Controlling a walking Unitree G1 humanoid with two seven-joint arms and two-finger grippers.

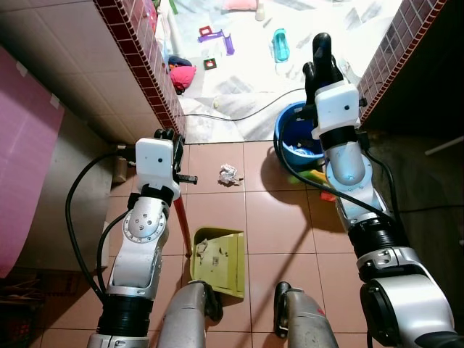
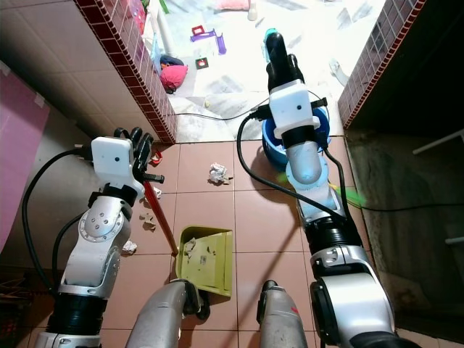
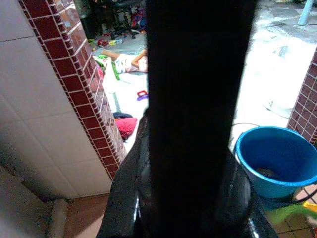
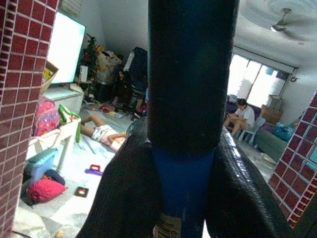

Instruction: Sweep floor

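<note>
Floor (image 1: 275,225): one dustpan (image 1: 218,261), several paper wads and scraps.

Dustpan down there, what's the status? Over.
Left pincer shut on red handle; right pincer shut on blue pole. Dustpan on tiles, scraps inside. Crumpled paper ahead, unswept; blue bucket beside right arm.

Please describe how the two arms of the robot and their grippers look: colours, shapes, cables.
Both arms are silver, jointed cylinders with black rings and loose black cables alongside. Each wrist carries a white box-shaped housing. The left gripper and right gripper have long black fingers.
</note>
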